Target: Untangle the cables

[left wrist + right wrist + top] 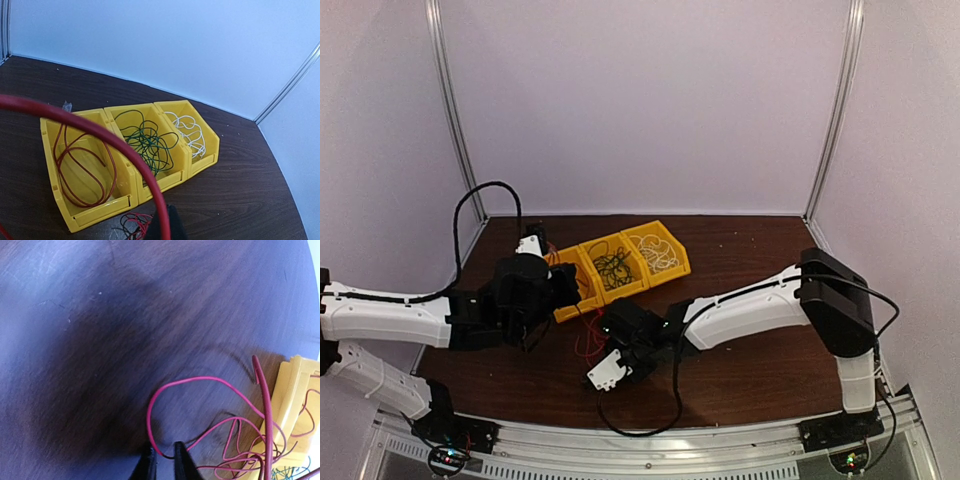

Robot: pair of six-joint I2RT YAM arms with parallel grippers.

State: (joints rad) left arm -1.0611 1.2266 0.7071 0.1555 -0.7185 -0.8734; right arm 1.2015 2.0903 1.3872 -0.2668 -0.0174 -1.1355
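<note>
Here: three yellow moulded-plastic bins in a row on dark wood-grain table. In the left wrist view, glossy red loops fill the left bin, dark green wire tangle the middle, white coils the right. Fingers of right gripper pinched on loose thin red wire lying before the bins. Fingers of left gripper unreadable.

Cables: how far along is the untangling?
Not done yet: the yellow bins hold a red cable, a dark green cable and a white cable, one each. In hand: the right hand pinches a red wire over the table in front of the bins. Left: a small red-and-black tangle by the bins. Whether the left hand holds anything is unclear.
</note>
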